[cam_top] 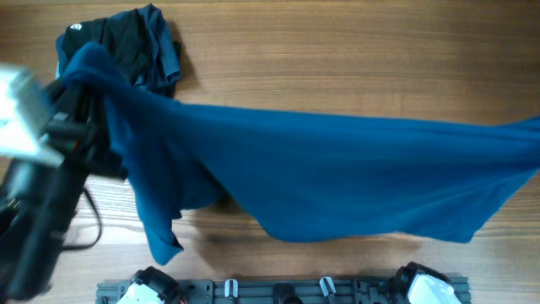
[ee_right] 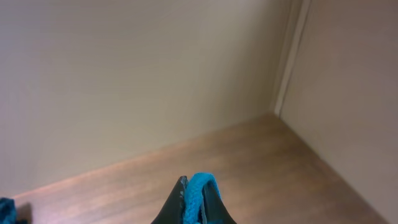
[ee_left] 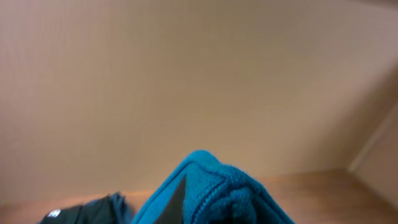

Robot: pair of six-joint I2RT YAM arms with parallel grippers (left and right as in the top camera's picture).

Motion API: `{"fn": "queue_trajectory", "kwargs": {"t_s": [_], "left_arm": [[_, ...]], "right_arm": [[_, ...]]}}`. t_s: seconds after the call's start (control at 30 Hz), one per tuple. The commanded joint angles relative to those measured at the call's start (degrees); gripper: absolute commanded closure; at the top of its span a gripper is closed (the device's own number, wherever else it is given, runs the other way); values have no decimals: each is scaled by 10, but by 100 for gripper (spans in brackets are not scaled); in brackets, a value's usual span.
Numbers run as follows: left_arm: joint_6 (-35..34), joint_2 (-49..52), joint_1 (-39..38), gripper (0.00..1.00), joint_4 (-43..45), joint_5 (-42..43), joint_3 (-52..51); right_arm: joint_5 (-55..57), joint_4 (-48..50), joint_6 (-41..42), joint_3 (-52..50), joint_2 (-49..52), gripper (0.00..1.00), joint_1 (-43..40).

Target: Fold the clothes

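Hanging between left jaws and right jaws: clothes (cam_top: 337,169), each end clamped.

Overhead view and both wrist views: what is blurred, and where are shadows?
Overhead view: the left arm near the lens is smeared, while the large deep teal-blue soft fabric garment is blurred too and throws a shadow on the brown wooden table. Left wrist view: the garment fold close to the lens is soft. Right wrist view: even light, no glare.

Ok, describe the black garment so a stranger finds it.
On the wooden table, follow the big teal garment to its left end. Beyond that end lies the black garment, crumpled; only it carries a small white logo.
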Motion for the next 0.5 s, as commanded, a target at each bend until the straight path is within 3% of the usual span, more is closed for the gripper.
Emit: {"fn": "queue_trajectory", "kwargs": {"t_s": [0.0,0.33,0.47], "left_arm": [[-3,65,-2,96,-19,-70,5],[-4,239,35,96,-14,-101,5],[-3,333,56,96,34,-94,5]], "right_arm": [[26,-10,13,1,61,96,-3],[22,2,9,1,235,96,-3],[-13,37,6,1,335,96,-3]]}}
